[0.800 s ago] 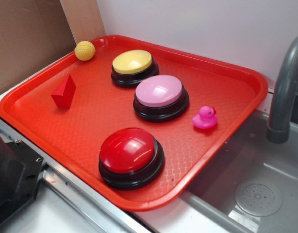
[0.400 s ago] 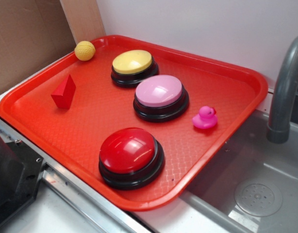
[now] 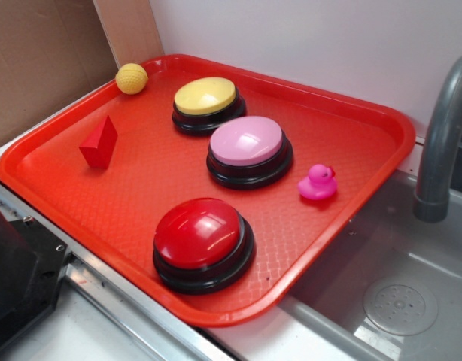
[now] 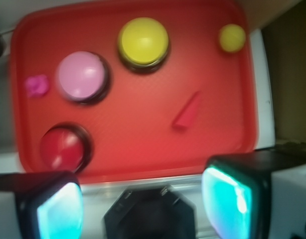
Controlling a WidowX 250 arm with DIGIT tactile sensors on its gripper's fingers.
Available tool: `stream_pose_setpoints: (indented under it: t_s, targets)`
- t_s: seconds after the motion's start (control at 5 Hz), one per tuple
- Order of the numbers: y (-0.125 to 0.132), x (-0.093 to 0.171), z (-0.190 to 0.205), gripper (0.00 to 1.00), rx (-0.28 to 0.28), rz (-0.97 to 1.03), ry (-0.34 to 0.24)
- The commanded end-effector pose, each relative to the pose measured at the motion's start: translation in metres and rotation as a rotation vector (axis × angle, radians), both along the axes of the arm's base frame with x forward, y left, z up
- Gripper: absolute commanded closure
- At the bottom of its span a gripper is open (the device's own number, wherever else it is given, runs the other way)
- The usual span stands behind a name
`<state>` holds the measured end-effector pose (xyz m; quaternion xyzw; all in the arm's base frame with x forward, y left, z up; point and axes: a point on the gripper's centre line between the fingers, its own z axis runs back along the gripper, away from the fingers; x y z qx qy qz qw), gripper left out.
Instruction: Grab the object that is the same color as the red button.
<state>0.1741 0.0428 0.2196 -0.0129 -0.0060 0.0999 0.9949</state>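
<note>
Only wrist view shows tool (image 4: 143,199): jaws wide apart, empty, above tray edge (image 4: 143,175); wedge (image 3: 100,142) untouched.

Toy kitchen setup: grey sink (image 3: 411,293) with faucet (image 3: 442,143), red tray (image 3: 351,120) beside it, cardboard (image 3: 43,60) backdrop.

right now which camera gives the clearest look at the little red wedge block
The exterior view: the red wedge block is sharp there, standing apart on the red tray, its faces and edges distinct. The wrist view shows the same block from above, but blurred into a thin slanted sliver against the tray.
</note>
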Motion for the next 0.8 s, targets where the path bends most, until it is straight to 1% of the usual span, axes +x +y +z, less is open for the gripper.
stream_pose_setpoints:
  t_s: [0.0, 0.2, 0.4, 0.6]
  targets:
    - [0.059, -0.029, -0.049, 0.00, -0.009, 0.160, 0.084]
    - [0.061, -0.039, -0.069, 0.00, -0.008, 0.211, 0.106]
    - [0.054, -0.016, -0.101, 0.00, 0.071, 0.290, 0.142]
    - [0.045, 0.013, -0.125, 0.00, 0.076, 0.340, 0.157]
